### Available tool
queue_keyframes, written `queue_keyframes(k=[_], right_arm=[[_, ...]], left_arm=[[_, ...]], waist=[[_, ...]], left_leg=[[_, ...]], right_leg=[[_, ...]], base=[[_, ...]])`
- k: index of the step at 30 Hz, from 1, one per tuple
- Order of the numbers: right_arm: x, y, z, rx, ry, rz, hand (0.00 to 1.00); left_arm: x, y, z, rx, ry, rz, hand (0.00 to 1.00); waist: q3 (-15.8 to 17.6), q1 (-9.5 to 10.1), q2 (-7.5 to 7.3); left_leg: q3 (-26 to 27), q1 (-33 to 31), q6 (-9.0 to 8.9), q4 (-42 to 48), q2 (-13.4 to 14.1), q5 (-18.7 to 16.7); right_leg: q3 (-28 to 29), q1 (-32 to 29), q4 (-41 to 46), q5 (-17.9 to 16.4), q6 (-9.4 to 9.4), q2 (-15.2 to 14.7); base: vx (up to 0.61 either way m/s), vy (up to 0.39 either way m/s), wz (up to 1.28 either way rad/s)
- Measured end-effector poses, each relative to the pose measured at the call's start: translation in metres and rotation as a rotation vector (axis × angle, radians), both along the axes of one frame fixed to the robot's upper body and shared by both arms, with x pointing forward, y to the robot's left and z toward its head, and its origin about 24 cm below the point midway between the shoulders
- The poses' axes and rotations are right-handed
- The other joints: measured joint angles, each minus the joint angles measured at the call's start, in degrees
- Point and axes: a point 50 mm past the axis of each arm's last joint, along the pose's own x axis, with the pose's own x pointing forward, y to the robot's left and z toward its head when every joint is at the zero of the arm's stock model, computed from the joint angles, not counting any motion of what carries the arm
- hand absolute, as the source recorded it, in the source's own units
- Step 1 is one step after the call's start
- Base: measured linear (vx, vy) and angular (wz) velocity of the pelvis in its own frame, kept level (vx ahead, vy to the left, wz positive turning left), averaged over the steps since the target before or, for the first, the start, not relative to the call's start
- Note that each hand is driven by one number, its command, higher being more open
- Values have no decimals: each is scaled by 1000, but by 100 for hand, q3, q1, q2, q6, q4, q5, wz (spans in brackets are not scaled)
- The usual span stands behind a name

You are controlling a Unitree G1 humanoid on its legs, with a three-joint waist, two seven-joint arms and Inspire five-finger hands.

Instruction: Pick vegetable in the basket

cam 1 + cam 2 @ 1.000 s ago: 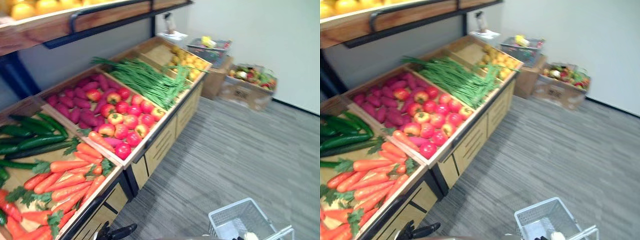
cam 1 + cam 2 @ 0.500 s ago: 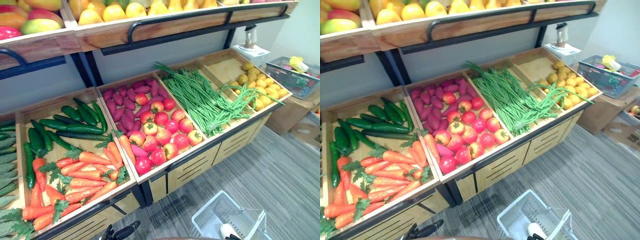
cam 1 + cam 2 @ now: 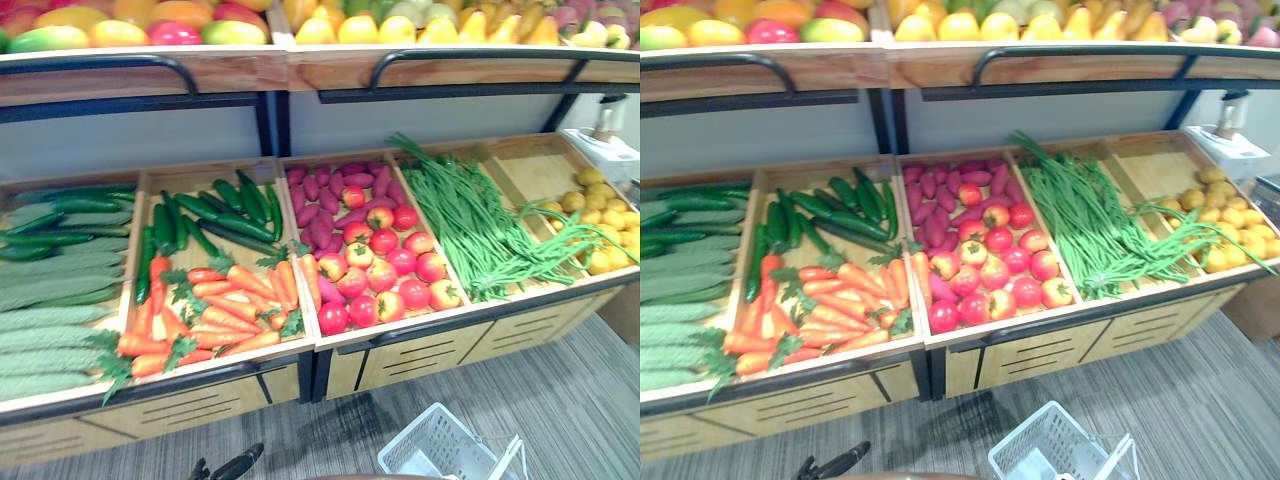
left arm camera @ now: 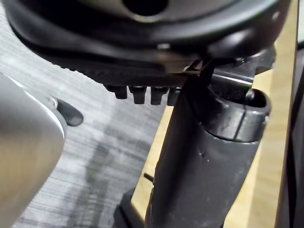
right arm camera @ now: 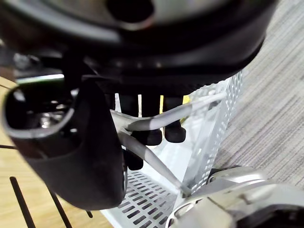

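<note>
Step in hand: lining up in front of the produce stand (image 3: pixel 400 345), no pick started. The vegetables all lie in the stand's wooden bins: carrots (image 3: pixel 225 310) with cucumbers (image 3: pixel 215 210) behind them, tomatoes (image 3: pixel 385 275) in front of purple sweet potatoes (image 3: pixel 330 205), long beans (image 3: pixel 470 220) further right, pale green gourds (image 3: pixel 50 330) far left. The left hand (image 3: pixel 237 467) hangs low in front of the stand, below the bins and touching nothing; its fingers (image 4: pixel 142 94) look loose and uncurled, and it holds nothing. The right hand (image 5: pixel 156 52) has its fingers (image 5: pixel 173 128) curled over the handle (image 5: pixel 190 107) of the white wire basket (image 3: pixel 425 445), which hangs low near the floor at the robot's right; nothing is clearly inside it. Likely next: the left hand has to rise over the bin's front lip, close on one vegetable, probably a carrot or tomato as the nearest, then carry it across and down into the basket. In the way: the front lip, the tightly packed neighbours and the carrot leaves, so a grab may drag an extra piece along. Also around: yellow round produce (image 3: pixel 600 225) far right, and a fruit shelf (image 3: pixel 350 25) overhanging the back rows.
</note>
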Motion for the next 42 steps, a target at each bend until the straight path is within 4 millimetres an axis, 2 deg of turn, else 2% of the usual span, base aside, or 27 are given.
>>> queue_keyframes(k=[1, 2, 5, 10, 19, 24, 26, 27, 36, 42], right_arm=[[3, -1, 1, -5, -11, 10, 0], [3, -1, 1, -7, -12, 11, 0], [0, -4, 1, -7, -13, -18, 0], [-4, -1, -2, 27, 7, -57, 0], [-1, -7, -2, 18, 16, -45, 0], [-2, -8, -2, 13, 27, -38, 0], [-4, -8, -3, 14, 33, -39, 0], [-2, -12, -3, 11, 40, -34, 0], [-3, -12, -3, 7, 41, -45, 0], [-7, -12, -3, 6, 46, -111, 0]], left_arm=[[-6, 4, 0, 9, 16, 32, 100], [-9, 4, -1, 10, 25, 44, 100], [-29, 6, -2, 9, 70, 121, 100], [-50, 17, -1, 33, 100, 341, 100], [-42, 18, 0, 48, 73, 363, 100], [-45, 15, -1, 35, 87, 363, 100], [-47, 10, -3, 22, 94, 358, 100], [-43, -5, -7, -28, 104, 269, 100], [-42, -5, -7, -28, 102, 267, 100], [-38, 3, -5, -12, 83, 295, 100]], waist=[[15, -11, 16], [-1, -18, 36], [-109, -16, 101], [-113, -18, 46], [-63, -20, 145], [-48, -23, 171], [-47, -24, 171], [-27, -34, 243], [-17, -36, 221], [-48, -75, 183]], left_leg=[[343, 47, 7, -71, 26, -10], [412, 63, 8, -130, 25, -4], [464, 228, 16, -798, -92, 335], [455, 231, 44, -980, -172, 432], [429, 334, 57, -979, -218, 423], [406, 340, 69, -981, -219, 416], [390, 341, 70, -982, -221, 416], [367, 398, 70, -982, -226, 414], [323, 376, 70, -1008, -238, 414], [18, 201, 83, -1011, -305, 425]], right_leg=[[-49, 18, -41, 28, 12, 15], [-72, 39, -79, 52, 26, 33], [-58, 47, -349, 198, 87, 78], [-52, 51, -417, 284, 105, 68], [-51, 168, -418, 273, 95, 60], [-54, 168, -400, 272, 96, 57], [-57, 171, -397, 272, 96, 56], [-58, 228, -395, 268, 100, 58], [-107, 227, -398, 263, 107, 31], [-418, 237, -410, 220, 170, -74]], base=[[-180, 76, 15], [-153, 51, 15], [-69, 36, 3], [-7, 18, 1], [11, 3, 0], [-28, 7, 1], [0, 0, 0], [0, 0, 0], [0, 0, 2], [8, 13, 25]])
